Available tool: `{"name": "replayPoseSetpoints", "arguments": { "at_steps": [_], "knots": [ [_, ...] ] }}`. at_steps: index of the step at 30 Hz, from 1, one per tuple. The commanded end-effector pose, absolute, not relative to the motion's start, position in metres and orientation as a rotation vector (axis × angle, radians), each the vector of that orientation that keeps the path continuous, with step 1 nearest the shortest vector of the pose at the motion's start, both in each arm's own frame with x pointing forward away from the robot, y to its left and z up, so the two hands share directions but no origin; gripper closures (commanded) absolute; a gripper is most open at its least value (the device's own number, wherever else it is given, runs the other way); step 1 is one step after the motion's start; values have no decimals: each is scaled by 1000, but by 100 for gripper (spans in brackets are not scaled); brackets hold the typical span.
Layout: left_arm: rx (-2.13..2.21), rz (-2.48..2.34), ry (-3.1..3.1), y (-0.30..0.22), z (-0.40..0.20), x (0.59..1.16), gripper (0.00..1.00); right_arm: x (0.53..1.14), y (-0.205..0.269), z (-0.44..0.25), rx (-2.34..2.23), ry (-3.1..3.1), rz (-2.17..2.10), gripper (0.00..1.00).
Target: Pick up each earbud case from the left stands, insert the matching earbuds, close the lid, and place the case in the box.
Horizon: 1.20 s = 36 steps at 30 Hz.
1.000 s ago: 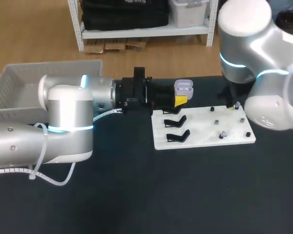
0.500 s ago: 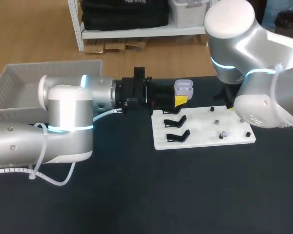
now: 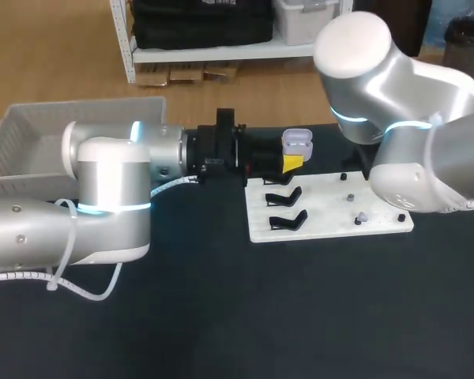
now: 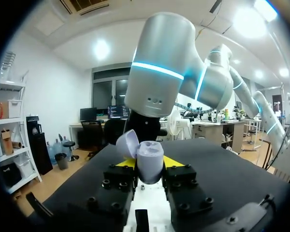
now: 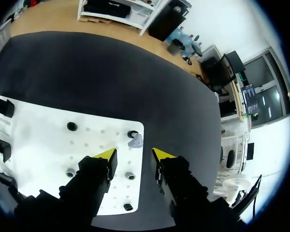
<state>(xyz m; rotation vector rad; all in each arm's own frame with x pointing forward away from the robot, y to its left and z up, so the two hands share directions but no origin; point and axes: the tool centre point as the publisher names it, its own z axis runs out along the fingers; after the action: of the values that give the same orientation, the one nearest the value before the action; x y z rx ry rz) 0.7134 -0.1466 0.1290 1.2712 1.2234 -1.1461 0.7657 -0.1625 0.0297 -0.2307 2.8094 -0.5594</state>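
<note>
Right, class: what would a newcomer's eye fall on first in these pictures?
The open lilac earbud case stands out, clamped in the left gripper by the far corner of the white board. Next, the right gripper, open over a small earbud on that board.

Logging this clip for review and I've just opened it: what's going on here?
The left gripper is shut on a pale earbud case, holding it with its lid open by the white board. The right gripper is open and hovers over the board's peg side, with a small earbud on the board just ahead of its fingertips; it grips nothing. Three black stands on the board hold no case.
</note>
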Motion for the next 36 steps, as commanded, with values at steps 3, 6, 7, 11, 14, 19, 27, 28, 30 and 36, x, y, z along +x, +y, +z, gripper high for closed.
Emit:
{"name": "replayPoseSetpoints", "arguments": {
  "at_steps": [3,6,7,11,14,19,27,28,30,36],
  "knots": [
    [1263,-1138,1221,-147,128,711,100,773,-163,25,-221,2811,-577,56],
    [1263,-1138,1221,-147,128,711,100,774,-164,26,-218,2811,-581,58],
    [1263,-1138,1221,-147,128,711,100,775,-164,26,-219,2812,-585,59],
    [1263,-1138,1221,-147,128,711,100,777,-164,26,-216,2812,-592,60],
    [1263,-1138,1221,-147,128,711,100,778,-164,25,-202,2812,-592,70],
    [1263,-1138,1221,-147,128,711,100,777,-164,24,-181,2808,-602,77],
    [1263,-1138,1221,-147,128,711,100,775,-166,20,-172,2826,-601,87],
    [1263,-1138,1221,-147,128,711,100,775,-166,20,-170,2826,-603,92],
    [1263,-1138,1221,-147,128,711,100,775,-166,21,-167,2824,-612,100],
    [1263,-1138,1221,-147,128,711,100,773,-168,29,-170,2817,-629,100]
  ]
}}
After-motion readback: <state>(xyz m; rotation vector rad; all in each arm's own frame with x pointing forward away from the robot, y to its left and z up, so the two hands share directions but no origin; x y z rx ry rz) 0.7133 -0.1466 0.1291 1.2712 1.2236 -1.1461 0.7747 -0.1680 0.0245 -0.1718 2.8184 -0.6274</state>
